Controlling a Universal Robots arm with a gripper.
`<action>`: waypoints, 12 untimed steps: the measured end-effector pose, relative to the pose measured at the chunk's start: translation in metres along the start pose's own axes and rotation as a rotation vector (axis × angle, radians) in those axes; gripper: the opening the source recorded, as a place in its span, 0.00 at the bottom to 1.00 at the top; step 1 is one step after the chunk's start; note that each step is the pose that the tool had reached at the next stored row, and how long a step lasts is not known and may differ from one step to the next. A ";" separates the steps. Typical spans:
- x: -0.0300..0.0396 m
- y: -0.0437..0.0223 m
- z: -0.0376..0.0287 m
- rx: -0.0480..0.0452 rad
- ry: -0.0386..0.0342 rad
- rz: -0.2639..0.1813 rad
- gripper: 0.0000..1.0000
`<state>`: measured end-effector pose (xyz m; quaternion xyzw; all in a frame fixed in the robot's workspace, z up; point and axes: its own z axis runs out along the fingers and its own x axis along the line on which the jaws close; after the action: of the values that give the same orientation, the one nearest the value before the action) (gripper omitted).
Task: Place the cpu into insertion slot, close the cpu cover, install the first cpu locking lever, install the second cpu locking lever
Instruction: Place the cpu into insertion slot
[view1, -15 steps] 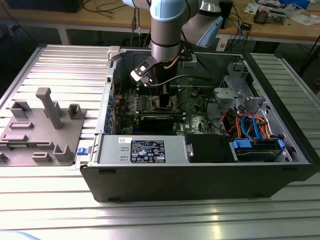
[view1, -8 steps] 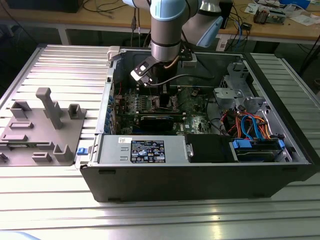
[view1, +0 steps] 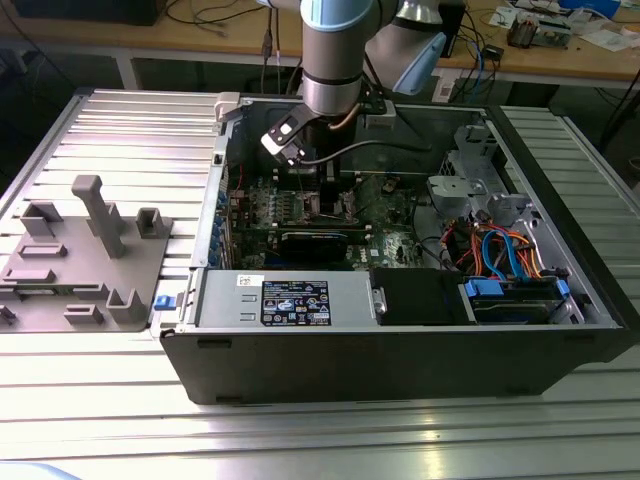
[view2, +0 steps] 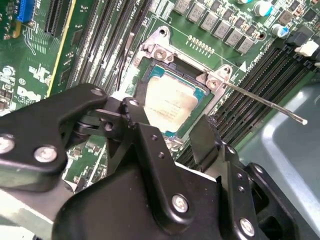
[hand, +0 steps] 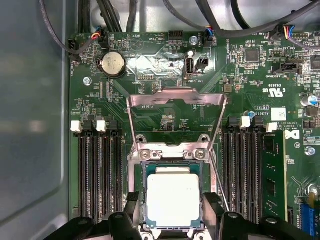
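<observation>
Ribbed metal table (view1: 110, 130) underneath, cluttered wooden bench (view1: 200, 35) behind, and your open PC case (view1: 400, 360) lying on its side so the green board (hand: 250, 80) faces up. That's what lets your arm (view1: 335, 60) reach straight down into it. The grey parts tray (view1: 90, 250) sits off on the exterior view's left, well apart from the action.

Good news: the chip (hand: 173, 195) is lying flat inside the socket (hand: 137, 180). It looks square to the rim in both wrist views, not propped on an edge. Your gripper (hand: 172, 212) is right down over it, astride the chip. It's not clamped on the chip but loose around it, the gap is wider than the chip.

The cover (hand: 175, 94) is swung up and back on its hinge, away from the socket. That leaves the opening free for the chip, and you can see bare board through the cover's window. The thin wire lever (view2: 265, 104) on one side angles up and out over the memory slots (view2: 270, 65), unlatched, which is why the cover can stand open like that.

My read: the seating step is about done, and the cover and the lever I can see aren't done yet.
</observation>
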<state>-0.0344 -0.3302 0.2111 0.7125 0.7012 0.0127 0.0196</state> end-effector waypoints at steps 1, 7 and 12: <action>0.0000 0.0000 -0.0001 -0.0001 0.0001 0.000 0.54; -0.0015 0.0000 -0.0002 0.0001 -0.0001 0.000 0.29; -0.0025 0.0000 -0.0002 0.0001 -0.0001 0.000 0.11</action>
<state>-0.0344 -0.3327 0.2113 0.7126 0.7012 0.0127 0.0196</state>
